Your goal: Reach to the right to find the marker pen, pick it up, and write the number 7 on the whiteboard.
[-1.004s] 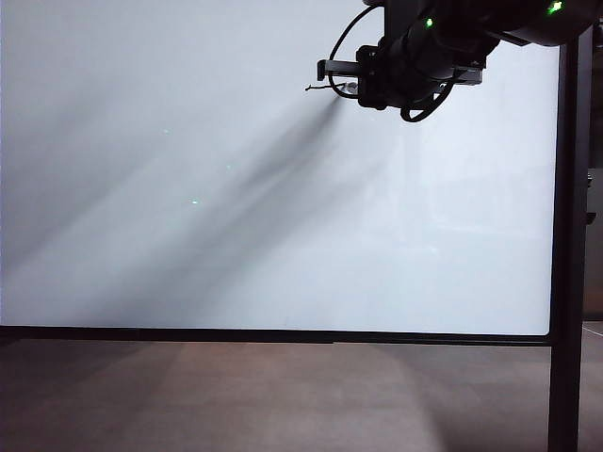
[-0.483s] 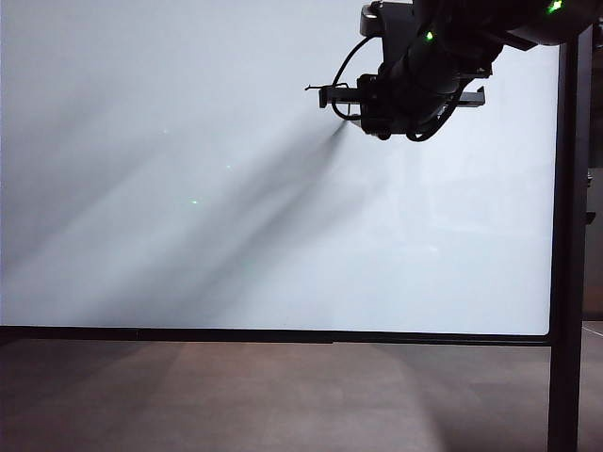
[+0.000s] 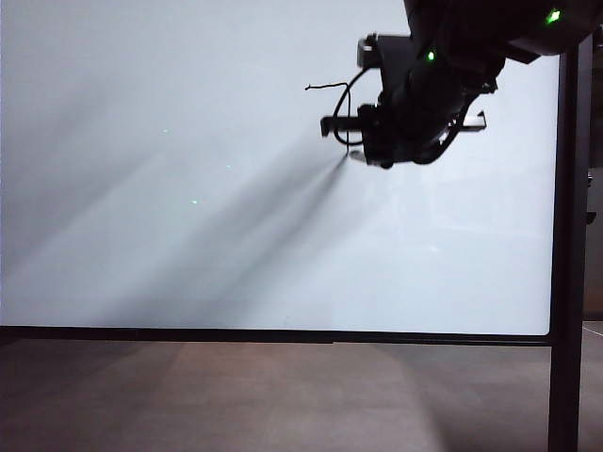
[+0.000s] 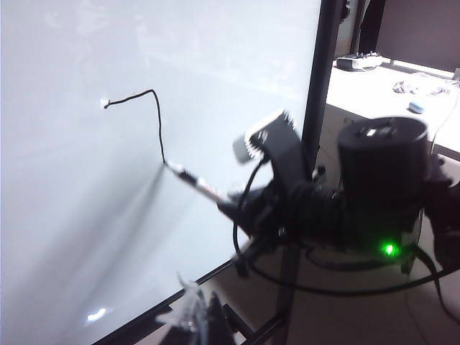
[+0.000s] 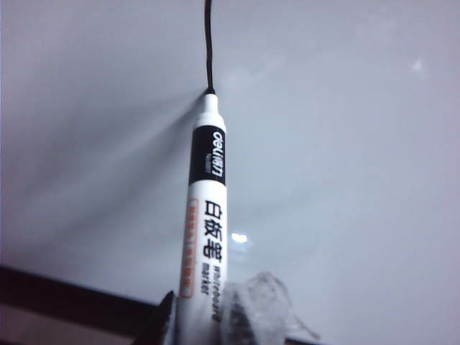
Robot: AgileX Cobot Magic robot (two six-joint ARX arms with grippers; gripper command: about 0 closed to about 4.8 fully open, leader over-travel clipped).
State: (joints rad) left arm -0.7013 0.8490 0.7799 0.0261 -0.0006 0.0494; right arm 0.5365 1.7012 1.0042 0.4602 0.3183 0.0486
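The marker pen (image 5: pixel 205 215) is white with a black band, and my right gripper (image 5: pixel 198 316) is shut on its barrel. Its tip touches the whiteboard (image 5: pixel 345 144) at the lower end of a thin black line (image 5: pixel 209 43). In the exterior view the right gripper (image 3: pixel 363 141) is at the upper right of the whiteboard (image 3: pixel 188 235), below the short horizontal stroke of the number 7 (image 3: pixel 325 86). The left wrist view shows that stroke bending into a downward line (image 4: pixel 154 115) that ends at the pen (image 4: pixel 192 181). My left gripper (image 4: pixel 198 316) is shut with nothing in it.
The board's black post (image 3: pixel 568 235) stands at the right and its black bottom frame (image 3: pixel 283 335) runs above the brown floor (image 3: pixel 283 395). Behind the post stands a pale table (image 4: pixel 388 79) with small items on it.
My right gripper has moved down the board with the pen, and the line now runs downward from the horizontal stroke.
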